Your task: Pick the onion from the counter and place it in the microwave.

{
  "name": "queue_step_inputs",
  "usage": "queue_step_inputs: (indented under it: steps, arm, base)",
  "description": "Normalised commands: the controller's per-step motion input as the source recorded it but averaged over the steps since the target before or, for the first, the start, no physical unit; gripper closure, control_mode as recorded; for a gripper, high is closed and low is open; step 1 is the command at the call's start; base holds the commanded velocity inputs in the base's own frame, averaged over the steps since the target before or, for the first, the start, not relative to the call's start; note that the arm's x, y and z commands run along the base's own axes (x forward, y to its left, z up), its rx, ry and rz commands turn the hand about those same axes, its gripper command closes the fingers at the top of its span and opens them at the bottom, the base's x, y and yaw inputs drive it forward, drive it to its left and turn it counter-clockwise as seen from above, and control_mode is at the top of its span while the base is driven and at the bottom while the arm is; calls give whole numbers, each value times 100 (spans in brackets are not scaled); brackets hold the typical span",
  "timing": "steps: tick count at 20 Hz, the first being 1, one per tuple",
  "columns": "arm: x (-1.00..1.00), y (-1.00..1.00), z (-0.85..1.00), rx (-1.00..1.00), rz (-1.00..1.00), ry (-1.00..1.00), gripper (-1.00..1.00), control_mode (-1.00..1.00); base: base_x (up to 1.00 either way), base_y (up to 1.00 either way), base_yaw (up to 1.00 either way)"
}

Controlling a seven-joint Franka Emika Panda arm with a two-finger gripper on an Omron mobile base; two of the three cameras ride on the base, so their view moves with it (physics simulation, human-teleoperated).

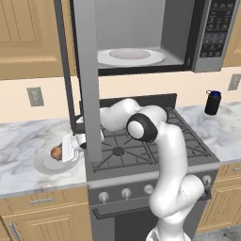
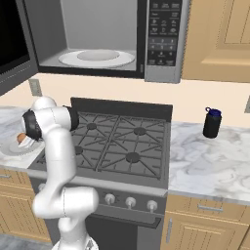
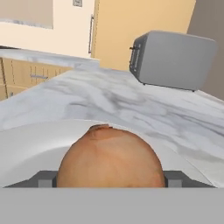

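Small round brown-orange onion sits on white round plate on marbled stone table, dead between end effector fingers. Apart, flanking both sides; clamp unconfirmed. Grey-silver toaster up-right.

One onion sits on one white plate, left of the gas stove. One microwave hangs open above that stove, with one turntable inside. One dark bottle stands right of the stove. One toaster lies beyond the plate. Knobs front the stove.
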Motion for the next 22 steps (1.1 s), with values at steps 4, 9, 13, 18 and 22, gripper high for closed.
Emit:
queue_step_inputs:
  steps: [4,9,13,18,22]
  arm:
    - [-20,-18,11,7,0,-5,100,-100]
    - [-23,-45,45,6,-2,0,100,-100]
    - [-38,-67,84,0,-10,6,100,-100]
    - [-49,-79,100,0,-15,25,100,-100]
    - [-86,-91,99,0,-19,21,100,-100]
  base:
    - [0,0,0]
    - [0,0,0]
    - [0,0,0]
    - [0,0,0]
    - [0,0,0]
